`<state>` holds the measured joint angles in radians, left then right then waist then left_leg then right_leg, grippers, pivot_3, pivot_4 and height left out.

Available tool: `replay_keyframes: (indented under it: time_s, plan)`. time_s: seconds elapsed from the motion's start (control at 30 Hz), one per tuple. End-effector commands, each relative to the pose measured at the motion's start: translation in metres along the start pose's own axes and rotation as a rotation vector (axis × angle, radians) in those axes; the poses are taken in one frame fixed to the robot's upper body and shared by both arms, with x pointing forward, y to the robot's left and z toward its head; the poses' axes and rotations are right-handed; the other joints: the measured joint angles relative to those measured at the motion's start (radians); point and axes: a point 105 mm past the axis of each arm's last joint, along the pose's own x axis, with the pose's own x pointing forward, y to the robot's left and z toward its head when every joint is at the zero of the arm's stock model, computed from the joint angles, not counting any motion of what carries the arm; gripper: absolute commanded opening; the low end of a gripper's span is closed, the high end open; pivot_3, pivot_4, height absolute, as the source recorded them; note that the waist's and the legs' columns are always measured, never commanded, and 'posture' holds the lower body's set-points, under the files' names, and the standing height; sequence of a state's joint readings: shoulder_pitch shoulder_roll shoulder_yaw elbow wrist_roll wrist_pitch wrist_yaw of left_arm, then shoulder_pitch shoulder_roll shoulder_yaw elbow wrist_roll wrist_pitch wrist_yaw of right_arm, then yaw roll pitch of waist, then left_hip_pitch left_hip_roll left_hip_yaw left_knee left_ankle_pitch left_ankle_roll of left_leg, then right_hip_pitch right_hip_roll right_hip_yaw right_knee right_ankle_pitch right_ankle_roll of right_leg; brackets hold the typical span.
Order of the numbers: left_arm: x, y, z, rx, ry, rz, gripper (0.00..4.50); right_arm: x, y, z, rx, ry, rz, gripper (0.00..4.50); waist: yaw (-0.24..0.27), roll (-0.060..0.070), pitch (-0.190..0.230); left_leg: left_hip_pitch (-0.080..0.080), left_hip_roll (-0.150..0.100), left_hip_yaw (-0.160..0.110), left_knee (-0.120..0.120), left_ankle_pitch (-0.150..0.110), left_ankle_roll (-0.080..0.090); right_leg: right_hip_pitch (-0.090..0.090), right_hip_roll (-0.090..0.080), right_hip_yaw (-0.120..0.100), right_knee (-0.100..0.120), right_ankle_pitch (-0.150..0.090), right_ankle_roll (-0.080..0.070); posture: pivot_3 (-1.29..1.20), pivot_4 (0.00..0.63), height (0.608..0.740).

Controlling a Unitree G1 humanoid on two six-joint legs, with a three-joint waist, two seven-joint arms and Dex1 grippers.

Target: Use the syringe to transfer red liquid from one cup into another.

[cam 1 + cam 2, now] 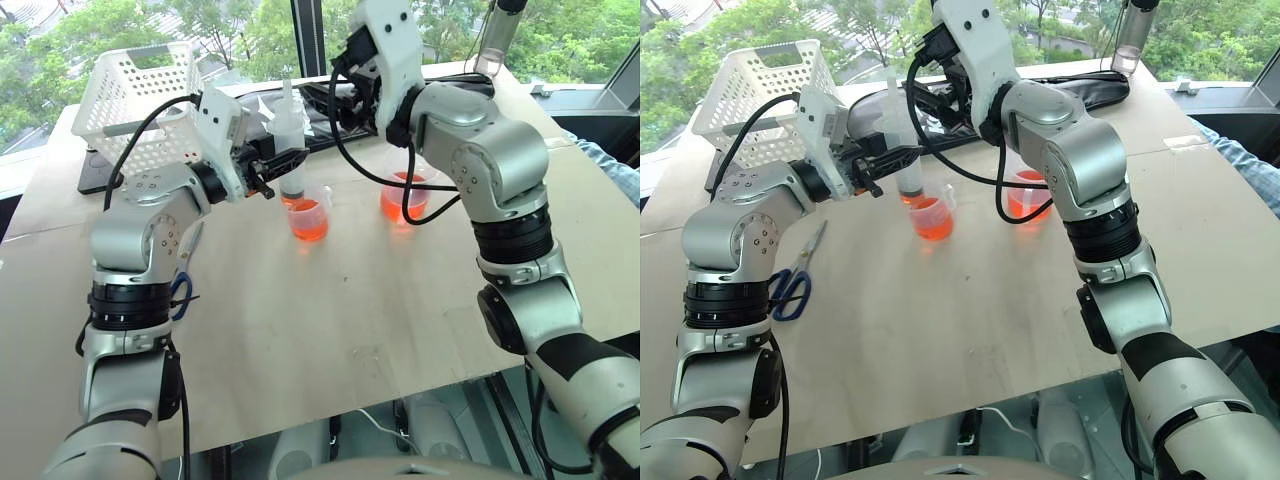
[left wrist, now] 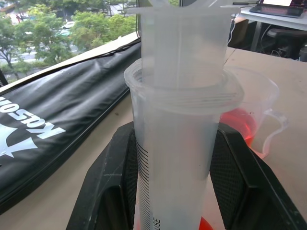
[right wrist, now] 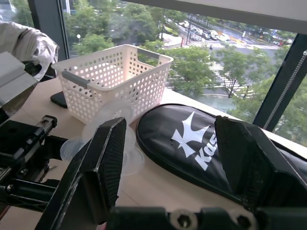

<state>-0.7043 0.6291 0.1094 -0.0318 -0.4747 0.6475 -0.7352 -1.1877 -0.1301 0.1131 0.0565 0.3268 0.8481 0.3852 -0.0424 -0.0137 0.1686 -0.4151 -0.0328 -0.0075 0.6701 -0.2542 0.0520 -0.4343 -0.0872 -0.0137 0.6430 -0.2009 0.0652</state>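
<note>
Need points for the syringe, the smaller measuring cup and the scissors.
syringe (image 2: 175, 158): left wrist view, on the clear barrel between the black fingers.
smaller measuring cup (image 1: 933, 220): right eye view, on its red-filled wall.
scissors (image 1: 788, 290): right eye view, on the blue handle loops.

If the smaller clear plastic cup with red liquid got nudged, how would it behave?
The smaller clear plastic cup looks thin and light, so it would probably slide. It is narrow, so it may tip and spill its red liquid. The syringe standing in it could lever it over.
</note>
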Motion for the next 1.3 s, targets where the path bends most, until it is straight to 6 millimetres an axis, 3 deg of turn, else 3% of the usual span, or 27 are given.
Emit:
replay_keyframes:
  time_s: [0.03,0.4,0.5,0.6,0.77,1.13,1.2,1.3]
  plan:
    - [-0.002,-0.005,0.015,0.056,-0.055,-0.014,1.51,-0.003,0.01,0.019,0.06,-0.068,0.053,3.19,0.0,0.0,0.0,0.0,0.0,0.0,0.0,0.0,0.0,0.0,0.0,0.0,0.0,0.0,0.0,0.0,0.15,0.724]
    - [0.002,-0.011,0.016,0.066,-0.068,-0.035,1.51,-0.001,0.021,0.017,0.211,-0.061,0.118,3.19,0.002,0.0,0.0,0.0,0.0,0.0,0.0,0.0,0.0,0.0,0.0,0.0,0.0,0.0,0.0,0.0,0.15,0.724]
    - [0.002,-0.012,0.017,0.066,-0.071,-0.04,1.51,0.0,0.021,0.015,0.246,-0.059,0.13,2.39,0.002,0.0,0.0,0.0,0.0,0.0,0.0,0.0,0.0,0.0,0.0,0.0,0.0,0.0,0.0,0.0,0.15,0.724]
    - [0.002,-0.014,0.017,0.065,-0.075,-0.046,1.51,-0.001,0.026,0.015,0.276,-0.062,0.169,0.93,0.001,0.0,0.0,0.0,0.0,0.0,0.0,0.0,0.0,0.0,0.0,0.0,0.0,0.0,0.0,0.0,0.15,0.724]
    - [0.003,-0.016,0.017,0.065,-0.079,-0.062,1.51,-0.003,0.033,0.015,0.281,-0.057,0.228,0.93,0.001,0.0,0.0,0.0,0.0,0.0,0.0,0.0,0.0,0.0,0.0,0.0,0.0,0.0,0.0,0.0,0.15,0.724]
    - [0.003,-0.021,0.017,0.076,-0.089,-0.095,1.51,-0.003,0.027,0.007,0.307,-0.037,0.249,0.93,0.001,0.0,0.0,0.0,0.0,0.0,0.0,0.0,0.0,0.0,0.0,0.0,0.0,0.0,0.0,0.0,0.15,0.724]
    - [0.002,-0.021,0.016,0.077,-0.089,-0.096,1.51,-0.003,0.026,0.007,0.313,-0.035,0.256,0.05,0.001,0.0,0.0,0.0,0.0,0.0,0.0,0.0,0.0,0.0,0.0,0.0,0.0,0.0,0.0,0.0,0.15,0.724]
    - [0.002,-0.019,0.016,0.077,-0.09,-0.096,1.51,-0.003,0.025,0.006,0.314,-0.033,0.262,0.01,0.002,0.0,0.0,0.0,0.0,0.0,0.0,0.0,0.0,0.0,0.0,0.0,0.0,0.0,0.0,0.0,0.15,0.724]
